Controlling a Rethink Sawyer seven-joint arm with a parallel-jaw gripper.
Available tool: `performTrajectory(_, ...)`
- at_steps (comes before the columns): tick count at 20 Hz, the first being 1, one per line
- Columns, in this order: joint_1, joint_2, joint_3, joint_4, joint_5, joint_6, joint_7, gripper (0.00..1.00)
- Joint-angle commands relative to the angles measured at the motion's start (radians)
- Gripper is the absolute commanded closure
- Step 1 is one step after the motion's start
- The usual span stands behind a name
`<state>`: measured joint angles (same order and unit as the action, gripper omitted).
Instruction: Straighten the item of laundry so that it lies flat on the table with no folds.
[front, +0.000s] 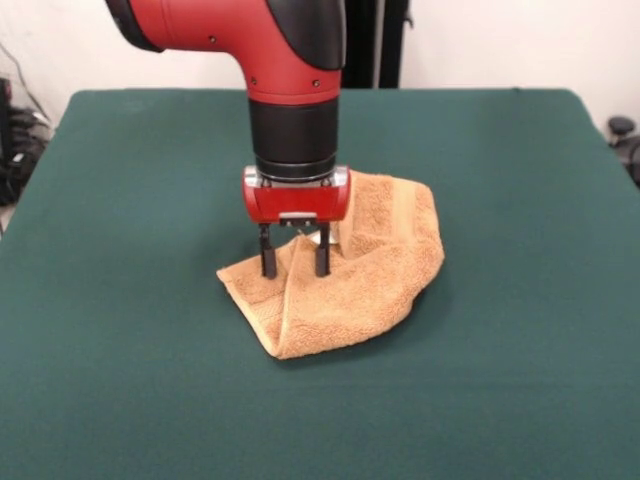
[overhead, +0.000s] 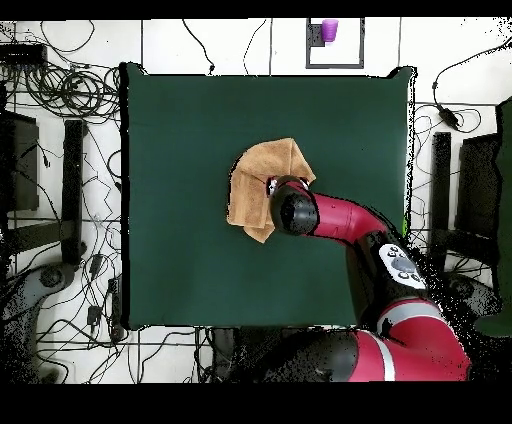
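Note:
The orange-tan towel (front: 370, 270) lies crumpled and folded over itself near the middle of the dark green table (front: 120, 300). A raised fold runs from its near corner up toward the gripper. My gripper (front: 295, 262) points straight down with its two black fingers apart, open. Their tips rest on the towel's left part, one on each side of the fold ridge. A small white patch (front: 324, 237), perhaps the label, shows just behind the right finger. In the overhead view the towel (overhead: 262, 175) sits at the centre of the table (overhead: 180, 120), and the arm's wrist (overhead: 290, 212) hides the gripper.
The red arm (overhead: 345, 222) reaches in over the table from the base side. A purple cup (overhead: 328, 28) stands off the table beyond its far edge. Cables and black equipment (overhead: 60, 100) lie on the floor around the table.

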<state>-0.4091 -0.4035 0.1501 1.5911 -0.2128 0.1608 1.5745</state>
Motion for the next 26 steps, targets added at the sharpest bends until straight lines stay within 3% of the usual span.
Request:
performTrajectory(1,0.047,0.024,0.007,0.064,-0.048,0.045,0.088,0.00)
performTrajectory(10,0.057,0.010,-0.007,0.077,-0.047,0.050,0.091,0.00)
performTrajectory(11,0.057,0.009,-0.007,0.078,-0.046,0.049,0.091,1.00)
performTrajectory(26,0.059,0.003,-0.007,0.081,-0.043,0.054,0.090,1.00)
